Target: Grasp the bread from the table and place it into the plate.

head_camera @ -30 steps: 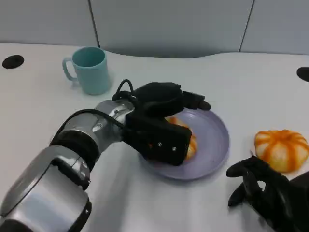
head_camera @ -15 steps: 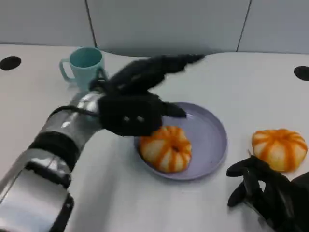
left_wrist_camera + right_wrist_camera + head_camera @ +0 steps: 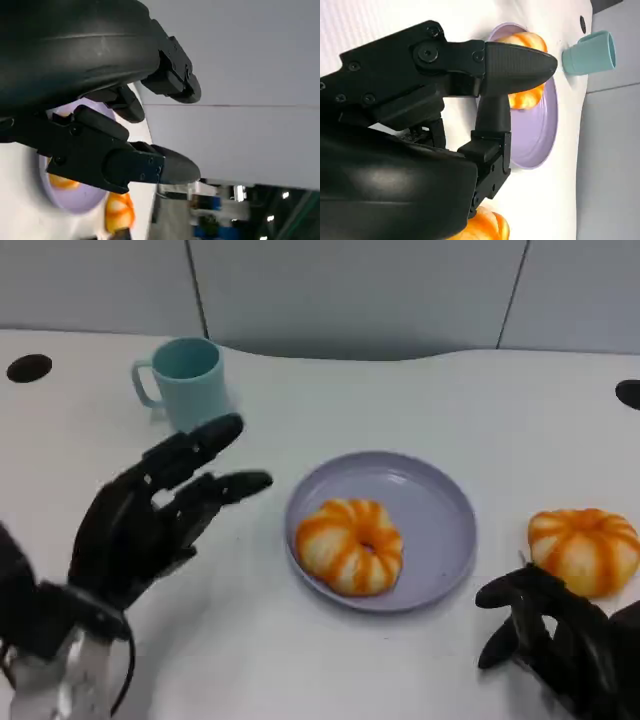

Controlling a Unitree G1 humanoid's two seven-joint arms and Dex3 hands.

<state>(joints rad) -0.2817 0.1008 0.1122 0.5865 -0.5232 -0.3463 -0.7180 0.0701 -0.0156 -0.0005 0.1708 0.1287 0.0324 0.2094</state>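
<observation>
Left hand [image 3: 150,520] raised over the table [image 3: 330,400] at near left, fingers [image 3: 205,438] spread apart and stretched toward the right, holding nothing. Well left of the plate [image 3: 440,510], touching neither plate nor bread. In left wrist view same hand [image 3: 100,100] with black fingers apart, nothing between them, lilac plate [image 3: 75,200] and orange bun patches seen past them.

Right hand [image 3: 550,640] low at near right corner, fingers apart and slightly bent, empty, resting at table level just near of the second bread [image 3: 583,550]; contact with it cannot be told. In right wrist view right hand [image 3: 470,110] with fingers [image 3: 517,62] extended, gripping nothing.

Bread [image 3: 350,545], round orange-and-white striped bun, sitting in the plate on its left half, toward the near rim; also seen in right wrist view [image 3: 527,97] behind the fingers. Plate lilac, flat on the white table, at centre.

Second bread of same look on the bare table right of the plate, apart from it. Teal mug [image 3: 185,383] upright at far left, handle to the left, well apart from the plate; teal mug [image 3: 590,52] beyond the plate in right wrist view.
</observation>
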